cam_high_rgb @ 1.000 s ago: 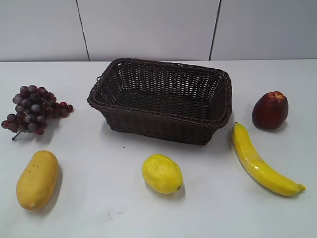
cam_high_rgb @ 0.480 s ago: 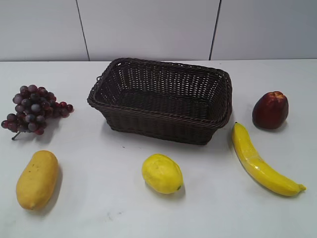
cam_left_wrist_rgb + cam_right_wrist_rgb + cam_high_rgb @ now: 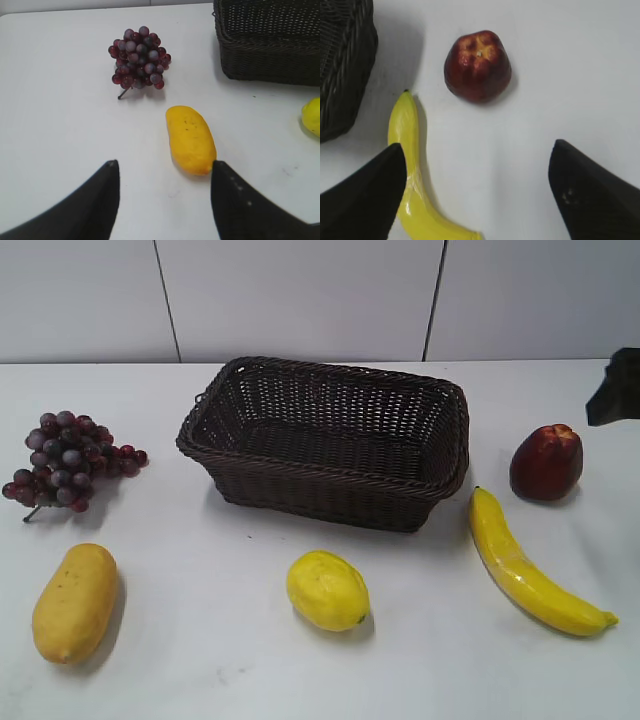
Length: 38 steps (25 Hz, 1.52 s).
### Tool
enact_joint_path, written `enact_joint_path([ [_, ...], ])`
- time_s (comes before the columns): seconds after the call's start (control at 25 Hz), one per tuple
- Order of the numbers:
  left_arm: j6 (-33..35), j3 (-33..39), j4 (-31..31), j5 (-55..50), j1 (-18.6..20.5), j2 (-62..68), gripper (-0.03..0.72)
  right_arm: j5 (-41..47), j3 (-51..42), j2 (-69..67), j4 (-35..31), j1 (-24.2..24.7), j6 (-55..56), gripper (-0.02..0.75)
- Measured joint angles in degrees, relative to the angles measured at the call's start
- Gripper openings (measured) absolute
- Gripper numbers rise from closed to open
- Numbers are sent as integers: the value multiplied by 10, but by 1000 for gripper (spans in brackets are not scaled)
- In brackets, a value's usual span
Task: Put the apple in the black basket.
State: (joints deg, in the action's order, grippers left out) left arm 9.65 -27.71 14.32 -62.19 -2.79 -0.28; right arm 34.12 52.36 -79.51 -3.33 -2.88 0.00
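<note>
The dark red apple (image 3: 546,461) stands on the white table to the right of the black basket (image 3: 325,494). It also shows in the right wrist view (image 3: 478,66), stem dimple up. My right gripper (image 3: 477,150) is open and empty, hovering short of the apple; part of it shows at the right edge of the exterior view (image 3: 617,387). The basket's corner shows in the right wrist view (image 3: 342,60) and in the left wrist view (image 3: 267,45). The basket is empty. My left gripper (image 3: 165,167) is open and empty above bare table.
A banana (image 3: 525,565) lies in front of the apple, also in the right wrist view (image 3: 415,170). A lemon (image 3: 327,590) lies in front of the basket. A yellow mango (image 3: 75,602) and a grape bunch (image 3: 67,460) are at the left.
The right arm has come into the exterior view at the right edge. Nothing on the table has moved.
</note>
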Motion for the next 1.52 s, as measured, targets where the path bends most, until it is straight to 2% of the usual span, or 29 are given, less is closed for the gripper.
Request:
enact_joint_path([
  [0.36,0,0,0,0,0,0,435,4,150,-222,-16,0,0,676],
  [0.72,0,0,0,0,0,0,435,-23,185,-327,-7,0,0,662],
  [0.92,0,0,0,0,0,0,435,-40,187,-342,-1,0,0,604],
  [1.04,0,0,0,0,0,0,435,-31,193,-343,6,0,0,603],
  [1.36,0,0,0,0,0,0,435,85,275,-311,11,-1,-27,603],
  [1.52,0,0,0,0,0,0,435,119,336,-259,17,-26,-40,603],
])
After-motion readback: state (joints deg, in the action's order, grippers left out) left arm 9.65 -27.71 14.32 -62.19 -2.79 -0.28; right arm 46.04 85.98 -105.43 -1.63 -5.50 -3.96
